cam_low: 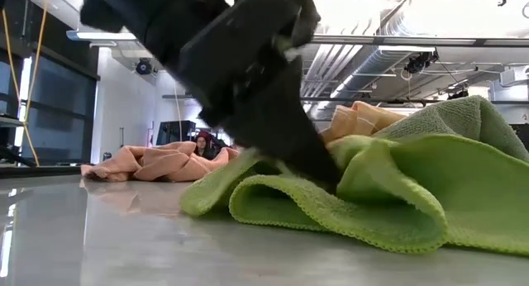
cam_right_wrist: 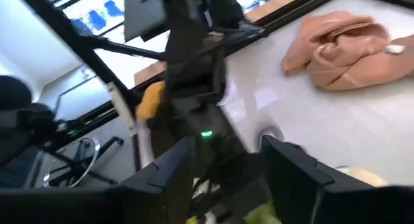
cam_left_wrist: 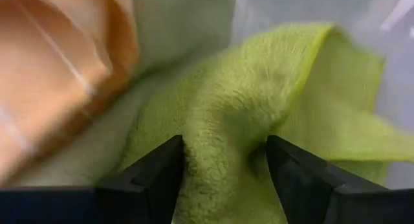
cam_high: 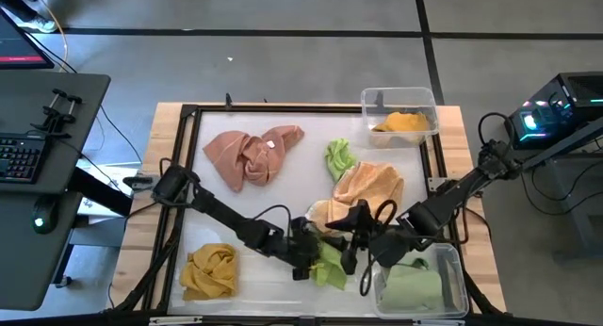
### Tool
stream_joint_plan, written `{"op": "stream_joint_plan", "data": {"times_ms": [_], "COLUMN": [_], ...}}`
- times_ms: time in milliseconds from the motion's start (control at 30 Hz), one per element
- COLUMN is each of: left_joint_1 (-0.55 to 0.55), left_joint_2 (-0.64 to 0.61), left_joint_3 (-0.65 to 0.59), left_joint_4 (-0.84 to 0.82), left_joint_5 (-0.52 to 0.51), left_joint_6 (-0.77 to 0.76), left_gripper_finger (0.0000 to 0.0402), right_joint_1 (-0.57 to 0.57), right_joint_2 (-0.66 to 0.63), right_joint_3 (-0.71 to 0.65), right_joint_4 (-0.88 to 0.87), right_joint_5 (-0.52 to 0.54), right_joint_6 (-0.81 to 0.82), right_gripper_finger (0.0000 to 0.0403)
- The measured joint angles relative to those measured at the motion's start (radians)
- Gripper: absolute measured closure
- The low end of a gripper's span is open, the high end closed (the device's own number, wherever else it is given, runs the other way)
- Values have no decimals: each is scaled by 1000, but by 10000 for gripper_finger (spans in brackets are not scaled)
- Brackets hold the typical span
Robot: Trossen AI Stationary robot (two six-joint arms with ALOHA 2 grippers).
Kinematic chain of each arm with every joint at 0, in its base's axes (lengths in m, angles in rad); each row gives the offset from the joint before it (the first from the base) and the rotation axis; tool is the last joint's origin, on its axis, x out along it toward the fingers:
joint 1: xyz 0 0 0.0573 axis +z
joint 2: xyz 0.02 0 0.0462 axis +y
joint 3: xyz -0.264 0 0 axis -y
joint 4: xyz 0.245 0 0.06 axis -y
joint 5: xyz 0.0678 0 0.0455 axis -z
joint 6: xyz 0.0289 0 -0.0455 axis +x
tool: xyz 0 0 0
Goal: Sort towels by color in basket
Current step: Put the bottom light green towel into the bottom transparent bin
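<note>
Left end effector (cam_high: 315,257) is closing around a fold of the light green towel (cam_high: 329,267) at the near middle of the worktop (cam_high: 283,284), beside the peach towel (cam_high: 363,192), while the right end effector (cam_high: 356,253) hovers open right alongside.

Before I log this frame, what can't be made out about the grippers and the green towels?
- Right gripper: high view shows only dark arm parts, and the right wrist view is blurred, so whether it holds anything is unclear.
- Left gripper: fingers straddle a fold of the green towel; a firm pinch can't be confirmed.
- Towels in the near bin: count unclear, the right arm covers part.
</note>
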Motion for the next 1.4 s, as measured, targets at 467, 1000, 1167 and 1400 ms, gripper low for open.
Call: {"op": "stream_joint_plan", "data": {"times_ms": [467, 1000, 1167, 1400], "left_joint_1": [-66, -28, 25, 41], "left_joint_2": [-211, -588, -580, -582], "left_joint_3": [0, 0, 0, -3], "left_joint_4": [-310, -76, 31, 36], "left_joint_5": [-112, -172, -134, -98], "left_joint_6": [-325, 80, 101, 107], "left_gripper_finger": [387, 399, 400, 363], "right_joint_1": [49, -107, -169, -185], "right_joint_2": [8, 8, 4, 1], "right_joint_3": [0, 0, 0, 2], "right_joint_4": [-287, 219, 248, 215], "right_joint_5": [3, -123, -139, -225], "right_joint_6": [122, -535, -550, -492], "right_gripper_finger": [231, 231, 233, 307]}}
